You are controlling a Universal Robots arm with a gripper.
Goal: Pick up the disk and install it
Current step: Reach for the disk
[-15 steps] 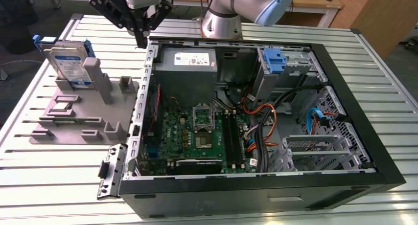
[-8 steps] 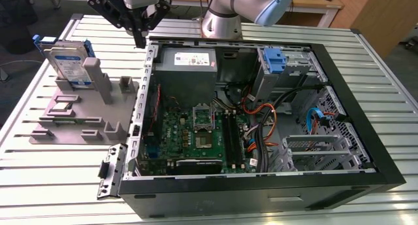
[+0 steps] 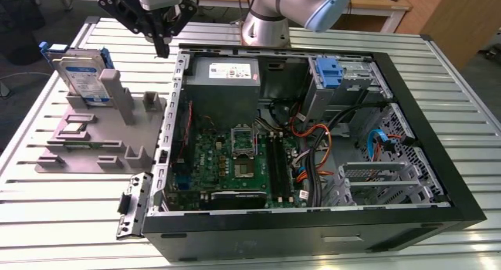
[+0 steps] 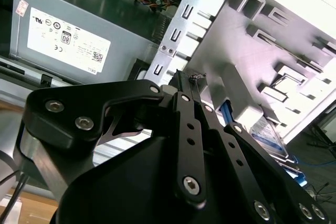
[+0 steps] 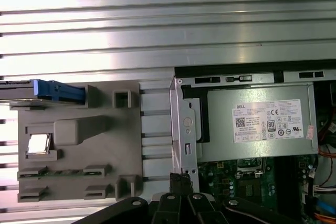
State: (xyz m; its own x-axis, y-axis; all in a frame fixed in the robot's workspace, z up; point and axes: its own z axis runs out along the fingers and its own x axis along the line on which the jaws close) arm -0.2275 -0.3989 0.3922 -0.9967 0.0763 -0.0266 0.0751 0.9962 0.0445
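Disk [image 3: 81,76] apart; end effector [image 3: 162,51] closed, empty

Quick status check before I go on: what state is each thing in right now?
computer case: on its side, open.
gripper: shut, empty, hanging above the computer case's edge.
disk: upright in the grey holder, ungripped.
grey holder: flat on the table, holding the disk.
blue bracket: upright inside the computer case.

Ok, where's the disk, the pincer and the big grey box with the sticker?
disk [image 3: 81,77]: exterior view, on its white label.
pincer [image 3: 162,53]: exterior view, between its shut fingertips.
grey box [image 5: 268,121]: first wrist view, on its white sticker.
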